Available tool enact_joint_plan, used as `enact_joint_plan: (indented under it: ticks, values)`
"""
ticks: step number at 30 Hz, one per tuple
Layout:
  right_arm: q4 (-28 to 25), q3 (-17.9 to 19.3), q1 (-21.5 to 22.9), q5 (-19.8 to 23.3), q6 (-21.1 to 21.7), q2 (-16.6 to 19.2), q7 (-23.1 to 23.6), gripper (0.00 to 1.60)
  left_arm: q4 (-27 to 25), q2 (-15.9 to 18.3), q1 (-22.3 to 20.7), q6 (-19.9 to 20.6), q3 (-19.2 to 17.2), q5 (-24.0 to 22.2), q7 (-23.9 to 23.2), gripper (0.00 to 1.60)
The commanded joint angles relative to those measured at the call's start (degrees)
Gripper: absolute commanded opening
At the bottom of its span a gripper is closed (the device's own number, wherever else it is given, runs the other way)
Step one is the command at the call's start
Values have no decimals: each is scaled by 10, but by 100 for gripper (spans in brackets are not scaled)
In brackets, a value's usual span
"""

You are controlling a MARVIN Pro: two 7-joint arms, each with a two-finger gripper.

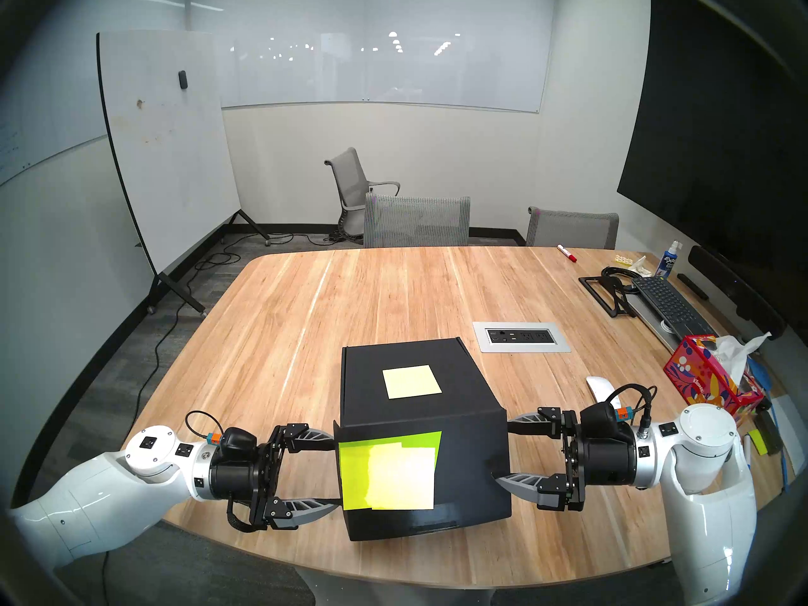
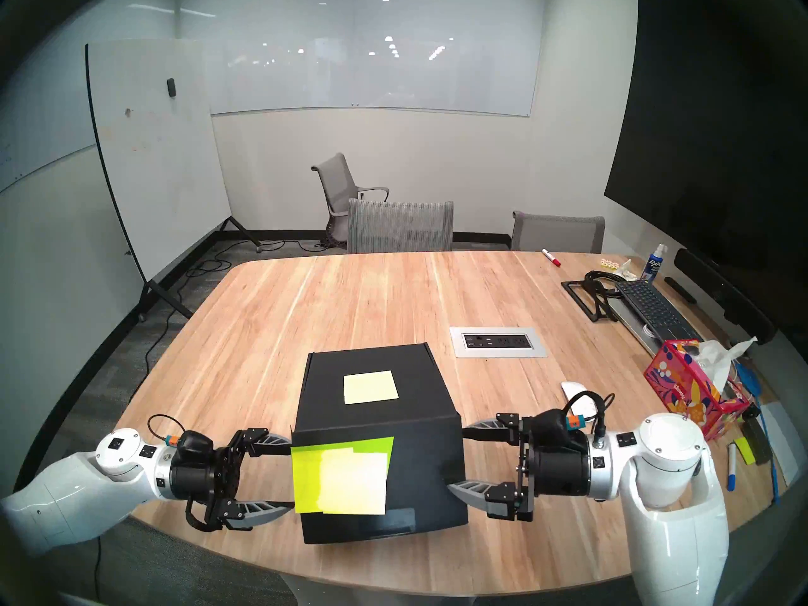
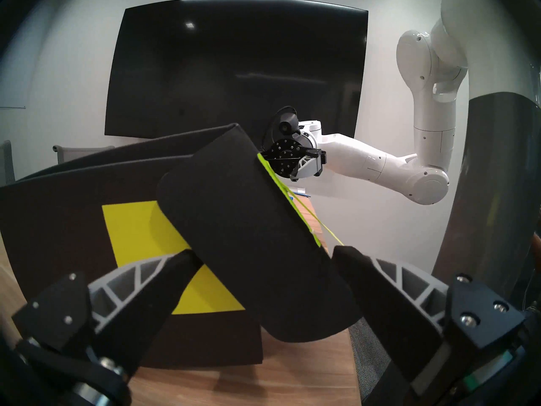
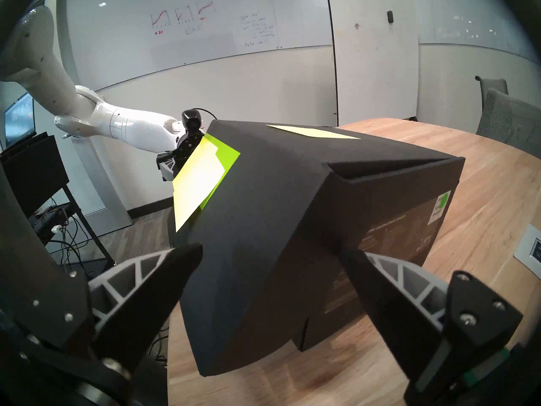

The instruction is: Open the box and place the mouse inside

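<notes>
Box [image 1: 459, 421], black and cube-shaped, sits on the wooden surface [image 1: 306, 312] near its front edge, front lid flap lifted slightly. Left tool [image 1: 334, 473] and right tool [image 1: 503, 450] flank the box, jaws spread wide, holding nothing. Mouse [image 1: 601, 388], white, lies right of the box, beyond the right tool.

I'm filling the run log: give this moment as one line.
stage: opening lid | black box: lid flaps lifting | left gripper, right gripper: open, flanking flaps | white mouse: on table

Blk box [image 1: 419, 421], prob. white mouse [image 1: 600, 387]
</notes>
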Motion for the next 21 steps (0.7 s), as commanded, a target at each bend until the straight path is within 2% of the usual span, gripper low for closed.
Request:
enact_joint_plan:
  ticks: [1, 12, 21]
  values:
    - [-32, 4, -9, 29, -5, 2, 29, 160, -33, 2, 8, -7, -5, -8, 2, 151]
    - [-47, 13, -18, 42, -2, -1, 29, 160, -45, 5, 12, -5, -10, -12, 12, 150]
    - [-47, 6, -8, 46, 2, -3, 23, 160, -45, 1, 0, 3, -19, -22, 21, 149]
